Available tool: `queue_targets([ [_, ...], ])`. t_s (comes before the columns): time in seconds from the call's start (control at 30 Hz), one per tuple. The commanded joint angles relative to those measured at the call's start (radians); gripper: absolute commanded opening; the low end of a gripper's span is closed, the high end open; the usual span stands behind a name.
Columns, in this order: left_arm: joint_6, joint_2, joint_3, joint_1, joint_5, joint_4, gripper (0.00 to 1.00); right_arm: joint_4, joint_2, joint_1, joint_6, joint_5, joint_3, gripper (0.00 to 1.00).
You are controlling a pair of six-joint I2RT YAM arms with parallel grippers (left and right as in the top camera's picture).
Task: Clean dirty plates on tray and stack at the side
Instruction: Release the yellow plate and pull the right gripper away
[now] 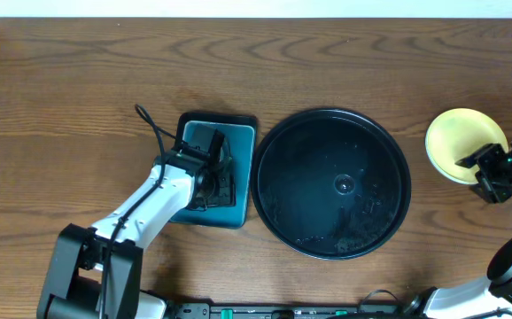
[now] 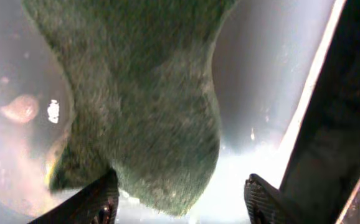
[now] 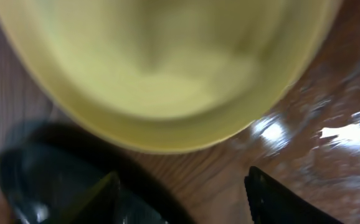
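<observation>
The right gripper [image 3: 183, 179] stands open, its 2 fingers spread on either side of bare wood and closed on nothing. The yellow plate [image 3: 167, 68] sits just beyond the tips, its rim near them but not between them. Seen from overhead, that plate rests on the tabletop [image 1: 371, 53] to the right of the black tray [image 1: 309, 151], apart from the tray's rim, with the gripper at the plate's lower right edge. Only 1 plate shows, and whether others lie stacked beneath it I cannot tell. The black tray holds no plate, only a wet sheen and a few specks, so I judge the step in hand to be the parting from a plate set down at the side. To do it well, the right arm should draw back along the line of its fingers, away from the plate, and rise before it swings (a sideways sweep could catch the rim and slide the plate). On the left of the black tray, touching or nearly touching it, lies the teal tray [image 1: 245, 151]. The left gripper [image 2: 181, 194] hangs over it with its jaws apart, the sponge [image 2: 142, 93] lying against the left finger with a clear gap at the right one, so it looks loose, not pinched.
</observation>
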Motion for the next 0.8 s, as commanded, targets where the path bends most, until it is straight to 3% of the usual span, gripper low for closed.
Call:
queue_targets([
  [0.0,0.04,-0.044,0.069,0.002,-0.016,-0.037,0.71,-0.024,0.004,0.045,-0.086,-0.077,-0.004,0.66],
  [0.33,0.039,-0.146,0.18,0.038,-0.016,-0.168,0.78,-0.122,-0.069,0.205,-0.226,-0.077,-0.003,0.7],
  [0.43,0.037,-0.174,0.181,0.087,-0.016,-0.223,0.8,-0.145,-0.14,0.254,-0.252,-0.066,-0.003,0.74],
  [0.77,0.035,-0.251,0.181,0.326,-0.016,-0.438,0.8,-0.265,-0.47,0.398,-0.259,0.1,-0.003,0.75],
])
